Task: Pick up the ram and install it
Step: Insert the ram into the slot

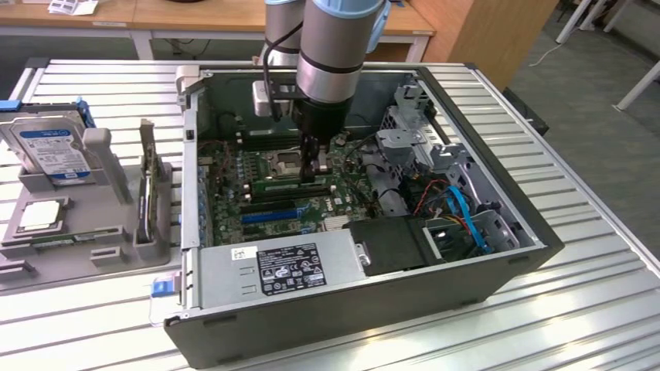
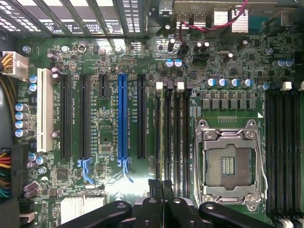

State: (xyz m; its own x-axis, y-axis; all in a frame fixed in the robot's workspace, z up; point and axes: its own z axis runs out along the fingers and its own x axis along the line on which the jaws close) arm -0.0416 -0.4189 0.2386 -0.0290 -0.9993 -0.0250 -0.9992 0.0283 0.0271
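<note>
- Hand [image 1: 312, 175]: you see its fingers [image 2: 153, 190] drawn together, tips at the ram's [image 1: 280, 186] top edge. Whether they pinch it can't be told.
- Ram: on edge along a black slot, just beside the CPU socket [image 2: 228, 164].
- Hard drive [image 1: 46, 147]: well apart from the CPU socket, outside the case [image 1: 515, 232] on your worktop [image 1: 588, 309].

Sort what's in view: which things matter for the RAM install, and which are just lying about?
In the job: ram, at the shut gripper's tips; memory slots; open computer case.
Lying about: hard drive, processor chip, upright card, all on the grey tray.
</note>
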